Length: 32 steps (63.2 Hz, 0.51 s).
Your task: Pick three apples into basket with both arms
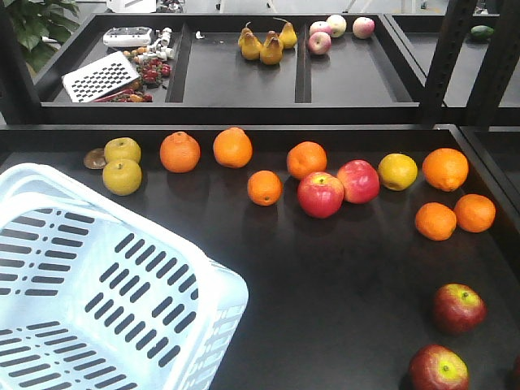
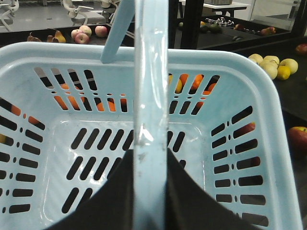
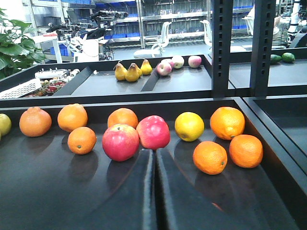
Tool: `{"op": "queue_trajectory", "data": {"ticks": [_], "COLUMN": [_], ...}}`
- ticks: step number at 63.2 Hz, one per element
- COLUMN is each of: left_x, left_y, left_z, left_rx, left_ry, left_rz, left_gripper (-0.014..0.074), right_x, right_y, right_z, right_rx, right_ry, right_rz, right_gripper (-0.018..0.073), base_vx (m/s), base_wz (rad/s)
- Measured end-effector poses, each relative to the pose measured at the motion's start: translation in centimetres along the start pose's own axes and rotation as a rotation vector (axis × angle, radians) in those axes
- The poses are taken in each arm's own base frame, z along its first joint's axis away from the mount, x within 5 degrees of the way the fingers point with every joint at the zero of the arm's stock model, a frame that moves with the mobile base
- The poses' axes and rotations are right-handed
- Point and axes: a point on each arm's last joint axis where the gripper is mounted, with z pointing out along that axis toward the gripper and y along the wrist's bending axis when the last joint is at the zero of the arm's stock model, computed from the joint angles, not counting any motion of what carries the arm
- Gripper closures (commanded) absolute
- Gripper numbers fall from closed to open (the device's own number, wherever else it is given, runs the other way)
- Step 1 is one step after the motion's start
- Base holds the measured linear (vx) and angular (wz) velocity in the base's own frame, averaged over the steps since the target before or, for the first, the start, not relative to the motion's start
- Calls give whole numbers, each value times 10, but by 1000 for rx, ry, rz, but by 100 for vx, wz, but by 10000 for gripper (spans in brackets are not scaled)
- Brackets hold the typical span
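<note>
Bright, even overhead light fills the scene. The dark tray [image 1: 325,309] shows soft sheen and faint shadows under the fruit [image 1: 320,195]. The basket [image 1: 81,268] looks washed out; its handle [image 2: 151,96] carries glare streaks. The right gripper [image 3: 154,191], very near, is blurred.

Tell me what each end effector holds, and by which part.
The left end effector grips the basket by its swing handle, one finger on each side of the bar. The right end effector is shut on nothing.
</note>
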Motion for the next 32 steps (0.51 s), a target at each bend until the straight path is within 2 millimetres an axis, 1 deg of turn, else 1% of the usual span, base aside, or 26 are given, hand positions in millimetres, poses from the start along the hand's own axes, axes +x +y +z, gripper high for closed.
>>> {"op": "queue_trajectory", "data": {"ticks": [32], "left_x": [0], "left_y": [0], "left_z": [0], "left_rx": [0], "left_ry": [0], "left_rz": [0], "left_gripper": [603], "right_x": [0], "right_y": [0], "right_z": [0], "right_rx": [0], "right_ry": [0], "right_rz": [0], "right_gripper": [564], "base_vx": [0], "base_wz": [0]}}
